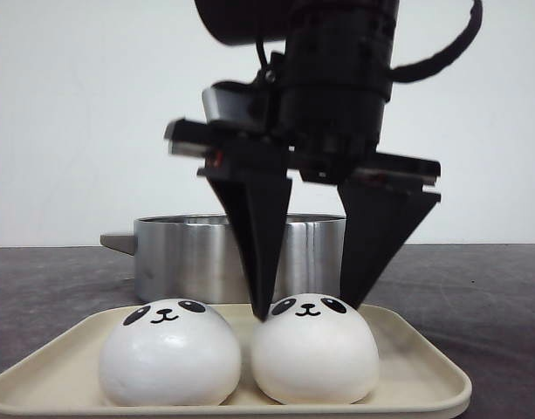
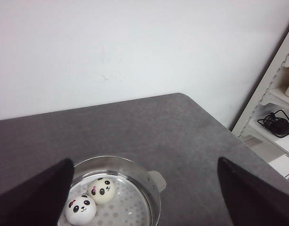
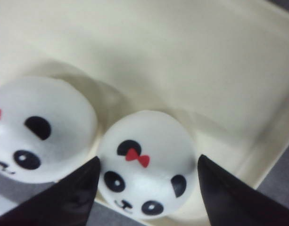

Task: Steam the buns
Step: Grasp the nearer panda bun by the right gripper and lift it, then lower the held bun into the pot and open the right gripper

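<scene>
Two white panda buns sit side by side on a cream tray (image 1: 424, 371): the left bun (image 1: 169, 353) and the right bun (image 1: 314, 356). My right gripper (image 1: 309, 310) is open, its black fingers straddling the top of the right bun. In the right wrist view this gripper (image 3: 148, 159) flanks a bun with a red bow (image 3: 153, 134); the other bun (image 3: 45, 127) lies beside it. Two more buns (image 2: 102, 189) (image 2: 80, 209) lie inside the steel pot (image 2: 155, 197). My left gripper (image 2: 145, 162) is open and empty, high above the pot.
The steel pot (image 1: 188, 257) stands right behind the tray on the dark grey table (image 1: 40, 279). Its handle (image 2: 156, 180) sticks out sideways. A white shelf with cables (image 2: 276, 123) stands beyond the table's edge. A white wall is behind.
</scene>
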You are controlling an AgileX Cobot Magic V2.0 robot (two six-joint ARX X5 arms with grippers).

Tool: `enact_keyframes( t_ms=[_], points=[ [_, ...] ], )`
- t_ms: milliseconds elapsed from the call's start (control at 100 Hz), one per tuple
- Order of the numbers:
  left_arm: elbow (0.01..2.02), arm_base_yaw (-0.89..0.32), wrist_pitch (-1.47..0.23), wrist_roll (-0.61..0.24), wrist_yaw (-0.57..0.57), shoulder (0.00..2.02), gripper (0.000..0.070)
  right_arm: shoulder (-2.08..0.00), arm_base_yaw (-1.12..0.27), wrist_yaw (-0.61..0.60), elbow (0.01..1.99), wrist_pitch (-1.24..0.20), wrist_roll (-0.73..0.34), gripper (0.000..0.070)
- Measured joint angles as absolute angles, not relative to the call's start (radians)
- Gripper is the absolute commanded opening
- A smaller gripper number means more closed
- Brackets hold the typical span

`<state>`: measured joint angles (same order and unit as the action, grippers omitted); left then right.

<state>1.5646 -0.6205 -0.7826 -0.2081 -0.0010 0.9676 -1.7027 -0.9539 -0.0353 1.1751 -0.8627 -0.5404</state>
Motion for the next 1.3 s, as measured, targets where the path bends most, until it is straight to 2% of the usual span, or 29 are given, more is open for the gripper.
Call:
enact_keyframes(
  t_ms=[120,150,190,250,260,300,460,630,870,980,1100,1300],
  points=[
    [1.565,-0.62,-0.782,-0.208,-0.001,0.968,0.059,-1.713,-0.953,-0.07,1.176,-0.854,-0.54,0.0394],
    [1.565,-0.62,-0.783,-0.208,-0.001,0.968,0.059,-1.714,-0.953,-0.076,1.176,-0.854,-0.54,0.0371],
    [1.565,-0.62,-0.783,-0.208,-0.001,0.968,0.059,-1.716,-0.954,-0.08,1.176,-0.851,-0.54,0.0271],
    [1.565,-0.62,-0.783,-0.208,-0.001,0.968,0.059,-1.72,-0.955,-0.08,1.176,-0.846,-0.541,0.0015],
    [1.565,-0.62,-0.783,-0.207,-0.001,0.968,0.059,-1.72,-0.955,-0.08,1.176,-0.846,-0.541,0.0],
    [1.565,-0.62,-0.782,-0.207,-0.001,0.968,0.059,-1.722,-0.955,-0.08,1.176,-0.841,-0.54,0.0019],
    [1.565,-0.62,-0.782,-0.205,-0.001,0.968,0.059,-1.724,-0.953,-0.079,1.176,-0.801,-0.528,0.0017],
    [1.565,-0.62,-0.783,-0.204,-0.001,0.968,0.059,-1.692,-0.943,-0.047,1.233,-0.827,-0.515,0.0013],
    [1.565,-0.62,-0.782,-0.203,-0.001,0.968,0.059,-1.588,-0.921,0.099,1.602,-0.859,-0.407,0.0011],
    [1.565,-0.62,-0.782,-0.202,-0.001,0.968,0.059,-1.591,-0.878,0.151,1.726,-0.809,-0.323,0.001],
    [1.565,-0.62,-0.783,-0.202,-0.001,0.968,0.059,-1.598,-0.795,0.149,1.755,-0.724,-0.276,0.001],
    [1.565,-0.62,-0.784,-0.202,-0.001,0.968,0.059,-1.738,-0.654,0.06,1.755,-0.797,-0.259,0.0011]
  ],
)
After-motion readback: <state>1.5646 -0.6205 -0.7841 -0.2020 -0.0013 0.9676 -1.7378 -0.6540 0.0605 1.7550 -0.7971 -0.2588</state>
